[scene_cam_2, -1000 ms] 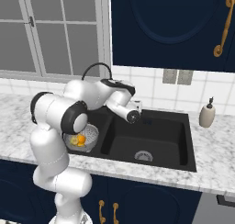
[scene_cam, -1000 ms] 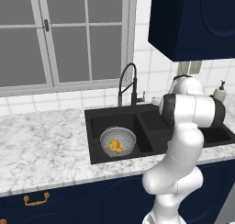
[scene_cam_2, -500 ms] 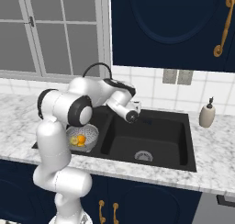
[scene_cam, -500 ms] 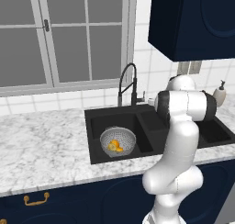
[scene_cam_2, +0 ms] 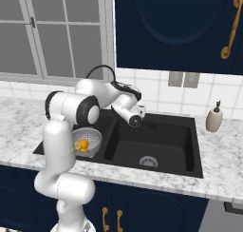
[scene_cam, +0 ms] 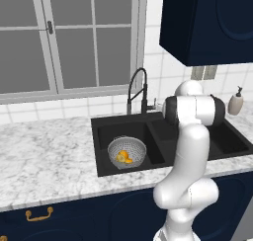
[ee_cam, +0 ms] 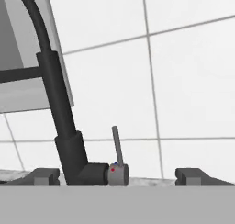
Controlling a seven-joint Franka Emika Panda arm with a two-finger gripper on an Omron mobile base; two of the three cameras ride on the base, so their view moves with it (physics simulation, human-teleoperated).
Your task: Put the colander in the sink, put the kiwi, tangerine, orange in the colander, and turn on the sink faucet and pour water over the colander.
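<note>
Over the last second the spread, empty claw point(ee_cam: 117, 175) has swung toward the sink faucet point(ee_cam: 59, 122), its lever at twelve o'clock, fruit already in the colander point(scene_cam: 127, 151).

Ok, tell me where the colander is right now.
The colander sits in the left basin of the sink, with fruit inside, in front of and below the faucet; in the right base view it shows just behind the arm.

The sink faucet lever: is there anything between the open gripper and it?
Nothing visible stands in the way. In the hand view the thin upright lever of the sink faucet rises between the two open fingertips, with only white wall tiles behind it.
</note>
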